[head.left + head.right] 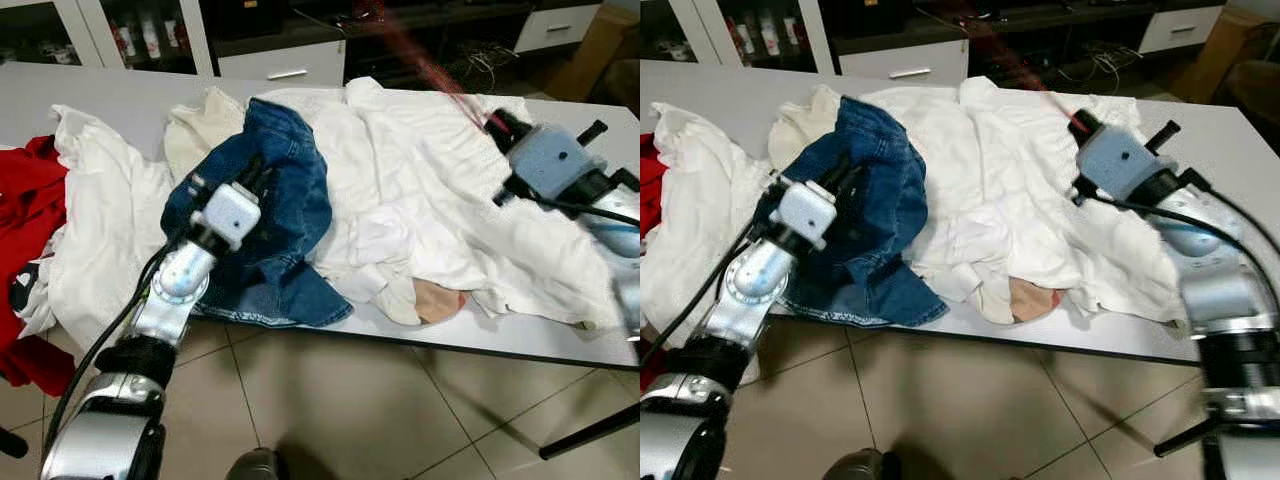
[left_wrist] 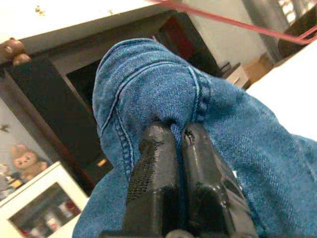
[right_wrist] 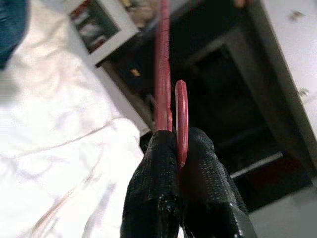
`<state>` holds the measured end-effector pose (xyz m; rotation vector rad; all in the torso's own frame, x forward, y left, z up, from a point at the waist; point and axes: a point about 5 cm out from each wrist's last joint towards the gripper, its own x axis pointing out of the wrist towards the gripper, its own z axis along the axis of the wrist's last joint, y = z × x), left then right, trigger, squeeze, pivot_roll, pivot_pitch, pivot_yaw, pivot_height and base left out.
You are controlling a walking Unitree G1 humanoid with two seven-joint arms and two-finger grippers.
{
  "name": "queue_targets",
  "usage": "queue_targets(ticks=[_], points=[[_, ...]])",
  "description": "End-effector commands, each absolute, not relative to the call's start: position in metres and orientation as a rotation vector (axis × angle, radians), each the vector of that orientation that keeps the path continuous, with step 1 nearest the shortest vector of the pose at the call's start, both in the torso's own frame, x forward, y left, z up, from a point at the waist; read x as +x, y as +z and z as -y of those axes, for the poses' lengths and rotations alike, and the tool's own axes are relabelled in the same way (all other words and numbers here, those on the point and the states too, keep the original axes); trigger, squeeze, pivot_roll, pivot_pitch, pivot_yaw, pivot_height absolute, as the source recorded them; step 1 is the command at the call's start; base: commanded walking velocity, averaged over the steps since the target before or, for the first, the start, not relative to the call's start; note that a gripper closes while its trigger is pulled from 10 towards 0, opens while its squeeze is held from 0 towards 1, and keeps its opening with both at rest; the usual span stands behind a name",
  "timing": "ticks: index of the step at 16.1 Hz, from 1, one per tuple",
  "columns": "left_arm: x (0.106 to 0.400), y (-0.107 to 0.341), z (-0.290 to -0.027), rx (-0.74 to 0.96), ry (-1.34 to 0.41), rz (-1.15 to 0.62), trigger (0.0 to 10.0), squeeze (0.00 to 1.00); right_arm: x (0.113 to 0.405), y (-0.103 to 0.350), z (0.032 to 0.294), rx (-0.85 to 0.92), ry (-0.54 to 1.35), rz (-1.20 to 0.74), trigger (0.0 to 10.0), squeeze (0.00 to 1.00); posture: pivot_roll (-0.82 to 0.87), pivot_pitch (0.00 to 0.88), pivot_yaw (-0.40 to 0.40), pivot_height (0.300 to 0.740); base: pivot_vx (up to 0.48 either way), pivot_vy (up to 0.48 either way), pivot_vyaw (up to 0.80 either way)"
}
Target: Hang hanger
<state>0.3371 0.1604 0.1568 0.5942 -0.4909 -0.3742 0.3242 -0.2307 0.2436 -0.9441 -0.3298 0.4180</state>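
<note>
A thin red hanger sticks out from between the fingers of my right gripper, which is shut on it; in the left eye view the hanger is a blurred red streak rising from the right gripper over the white clothes. My left gripper is shut with its fingertips pressed into a fold of the blue denim garment, which is held up off the white table. Whether cloth is pinched between the fingers is hidden.
White garments cover most of the table, with a red garment at the far left hanging over the edge. Cabinets with glass doors and a drawer stand behind the table. A black stand leg crosses the tiled floor at right.
</note>
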Motion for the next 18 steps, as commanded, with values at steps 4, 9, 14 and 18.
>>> queue_targets(ticks=[4, 9, 14, 18], points=[[0.336, 0.156, -0.167, 0.647, -0.316, 0.512, 0.0, 0.0, 0.324, 0.242, 0.254, -1.286, 0.502, 0.248, 10.0, 0.0, 0.12, 0.002, 0.02, 0.74, 0.0, 0.0, 0.0], [0.335, 0.156, -0.165, 0.741, -0.323, 0.55, 0.0, 0.0, 0.331, 0.25, 0.253, -1.516, 0.545, 0.296, 10.0, 0.0, 0.12, 0.0, 0.023, 0.74, 0.0, 0.0, 0.0], [0.328, 0.143, -0.16, 0.897, -0.393, 0.573, 0.0, 0.0, 0.342, 0.263, 0.249, -1.626, 0.537, 0.388, 10.0, 0.0, 0.13, 0.003, 0.017, 0.74, 0.0, 0.0, 0.0], [0.328, 0.143, -0.162, 0.92, -0.372, 0.597, 0.0, 0.0, 0.338, 0.271, 0.25, -1.683, 0.613, 0.469, 10.0, 0.0, 0.13, 0.006, 0.013, 0.74, 0.0, 0.0, 0.0]])
